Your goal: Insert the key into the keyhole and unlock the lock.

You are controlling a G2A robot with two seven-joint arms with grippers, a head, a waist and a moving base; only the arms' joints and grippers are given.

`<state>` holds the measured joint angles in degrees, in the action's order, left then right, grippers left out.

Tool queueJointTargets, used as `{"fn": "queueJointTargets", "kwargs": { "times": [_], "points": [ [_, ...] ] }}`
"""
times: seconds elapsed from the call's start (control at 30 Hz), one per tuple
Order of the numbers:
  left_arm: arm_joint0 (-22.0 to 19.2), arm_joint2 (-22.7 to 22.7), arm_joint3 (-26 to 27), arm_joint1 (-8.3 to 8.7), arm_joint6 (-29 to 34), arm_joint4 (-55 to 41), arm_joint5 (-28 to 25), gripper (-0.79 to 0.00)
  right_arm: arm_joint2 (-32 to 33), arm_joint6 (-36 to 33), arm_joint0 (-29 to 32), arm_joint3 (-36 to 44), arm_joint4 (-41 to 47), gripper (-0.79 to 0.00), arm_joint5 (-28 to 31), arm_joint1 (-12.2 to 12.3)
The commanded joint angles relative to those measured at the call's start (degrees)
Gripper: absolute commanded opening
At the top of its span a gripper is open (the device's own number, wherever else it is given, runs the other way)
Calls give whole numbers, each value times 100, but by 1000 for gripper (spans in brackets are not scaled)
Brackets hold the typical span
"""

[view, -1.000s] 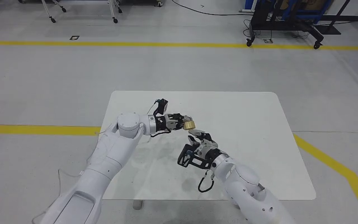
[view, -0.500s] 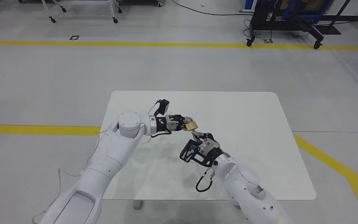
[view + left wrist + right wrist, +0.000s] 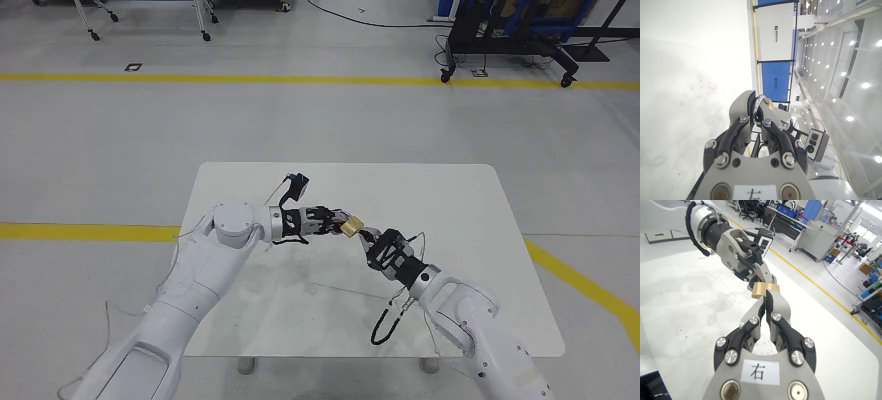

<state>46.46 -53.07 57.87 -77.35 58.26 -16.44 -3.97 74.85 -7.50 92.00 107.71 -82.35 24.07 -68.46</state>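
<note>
- Lock (image 3: pixel 761 290): likely heavy brass, rigid, slick; best taken by shackle (image 3: pixel 756 103).
- Clamped there in left gripper (image 3: pixel 758 108).
- Pinched near-closed at lock base: right gripper (image 3: pixel 766 298); key hidden.

This is a factory-style robotics lab or industrial workshop: a pale polished floor (image 3: pixel 120 140) marked with yellow lane lines (image 3: pixel 200 77), with one white table (image 3: pixel 450 200) standing in the open. Around it are wheeled metal workbenches (image 3: pixel 783 219) carrying blue bins (image 3: pixel 786 208), mesh-sided equipment cabinets (image 3: pixel 815 237), blue and white partition panels (image 3: pixel 775 83), and rows of ceiling spotlights (image 3: pixel 849 118).
</note>
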Motion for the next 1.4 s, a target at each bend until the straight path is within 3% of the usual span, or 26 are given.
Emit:
{"fn": "queueJointTargets", "kwargs": {
  "times": [0.0, 0.3, 0.4, 0.43, 0.47, 0.7, 0.9, 1.07, 1.33, 1.37],
  "points": [
    [25, -11, 42, 8, -35, 49, -57, -785, 86, 99, -27, -130, 356, -785, 233, 11],
    [98, -87, 183, 41, -41, 78, -221, -785, 289, 182, -181, -533, 1189, -785, 730, 45],
    [109, -101, 200, 47, -47, 78, -225, -785, 301, 159, -197, -526, 1210, -209, 784, 58],
    [109, -110, 202, 49, -46, 71, -227, -785, 312, 151, -196, -516, 1200, -62, 793, 63],
    [110, -117, 199, 51, -39, 58, -221, -785, 327, 145, -192, -495, 1188, 0, 800, 69],
    [81, -96, 108, 57, 90, 67, -36, -785, 720, 212, 61, -137, 1154, 0, 822, 140],
    [-81, 293, -25, 25, 284, 746, 251, -785, 1506, 187, 601, 346, 1193, 0, 938, 242],
    [-274, 833, -57, -52, 524, 1548, 706, -785, 1506, 187, 601, 346, 1193, 0, 938, 242],
    [-557, 1058, -382, -161, 523, 1716, 953, -785, 1506, 187, 601, 346, 1193, 0, 938, 242],
    [-596, 1100, -428, -178, 589, 1732, 967, -723, 1506, 187, 601, 346, 1193, 0, 938, 242]
  ]
}}
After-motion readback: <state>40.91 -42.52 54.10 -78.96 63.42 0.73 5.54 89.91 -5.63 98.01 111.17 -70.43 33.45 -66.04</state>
